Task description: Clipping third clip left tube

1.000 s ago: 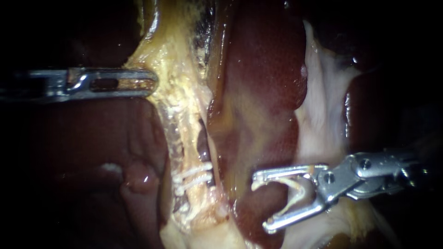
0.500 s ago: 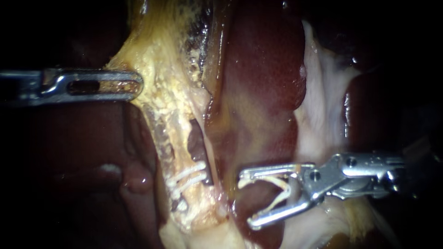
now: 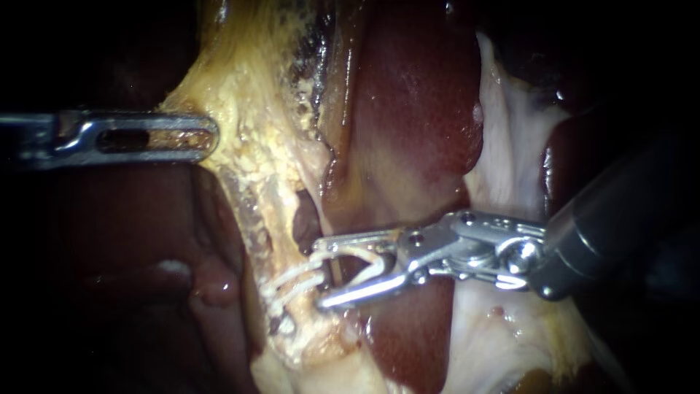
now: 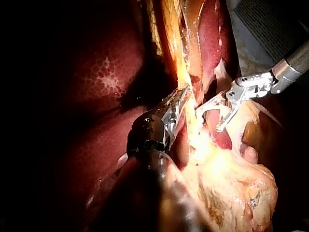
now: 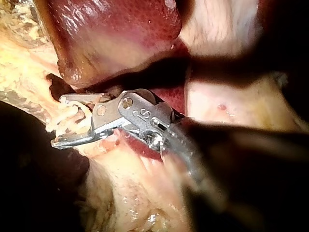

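The pale left tube (image 3: 271, 219) runs down the yellow tissue and carries two white clips (image 3: 295, 281) side by side. My right instrument (image 3: 321, 273) comes in from the right with its jaws spread wide. They hold a white V-shaped clip (image 3: 368, 263), which touches both jaws. Their tips sit at the tube's right edge, level with the two clips. In the right wrist view these jaws (image 5: 60, 121) reach the white clips (image 5: 67, 121). My left instrument (image 3: 211, 137) is shut on the yellow tissue (image 3: 240, 131) above, and holds it taut to the left; its jaws (image 4: 179, 102) grip the same strand.
Dark red liver (image 3: 415, 117) lies right of the tube, with a dark gap (image 3: 305, 222) between them. Pale white tissue (image 3: 510, 168) lies behind the right instrument's shaft (image 3: 612, 211). More liver (image 3: 146, 241) lies in shadow under the left instrument.
My right instrument has moved left and a little up across the liver, from well clear of the tube to its right edge. My left instrument has drawn the yellow tissue slightly further left.
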Motion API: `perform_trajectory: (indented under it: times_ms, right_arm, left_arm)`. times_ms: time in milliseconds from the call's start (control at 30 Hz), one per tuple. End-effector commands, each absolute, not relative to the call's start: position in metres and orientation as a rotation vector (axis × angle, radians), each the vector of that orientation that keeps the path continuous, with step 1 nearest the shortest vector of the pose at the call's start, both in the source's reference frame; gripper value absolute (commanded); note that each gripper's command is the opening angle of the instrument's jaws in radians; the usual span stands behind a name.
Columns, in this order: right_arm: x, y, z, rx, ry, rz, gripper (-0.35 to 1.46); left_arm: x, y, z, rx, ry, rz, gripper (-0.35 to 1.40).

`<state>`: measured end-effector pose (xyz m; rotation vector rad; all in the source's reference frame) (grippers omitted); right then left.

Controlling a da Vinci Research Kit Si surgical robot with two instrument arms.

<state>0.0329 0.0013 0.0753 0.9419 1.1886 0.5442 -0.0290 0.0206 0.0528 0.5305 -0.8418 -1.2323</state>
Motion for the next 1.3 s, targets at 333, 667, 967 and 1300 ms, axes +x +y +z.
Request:
perform_trajectory:
  times_ms: [333,667,967,1300]
  right_arm:
    - [0.0347,0.0023,0.0767,0.938,1.187,0.554,0.59]
    - [0.0351,0.0020,0.0760,1.032,1.263,0.506,0.58]
    - [0.0373,0.0015,0.0744,1.133,1.377,0.435,0.54]
    - [0.0398,0.0014,0.0749,1.212,1.441,0.446,0.53]
  left_arm:
    - [-0.0291,0.0204,0.0525,0.529,-0.844,-1.232,-0.35]
    - [-0.0290,0.0204,0.0525,0.529,-0.844,-1.231,-0.35]
    - [-0.0290,0.0205,0.0527,0.530,-0.844,-1.230,-0.35]
    - [-0.0290,0.0205,0.0528,0.529,-0.845,-1.230,-0.35]
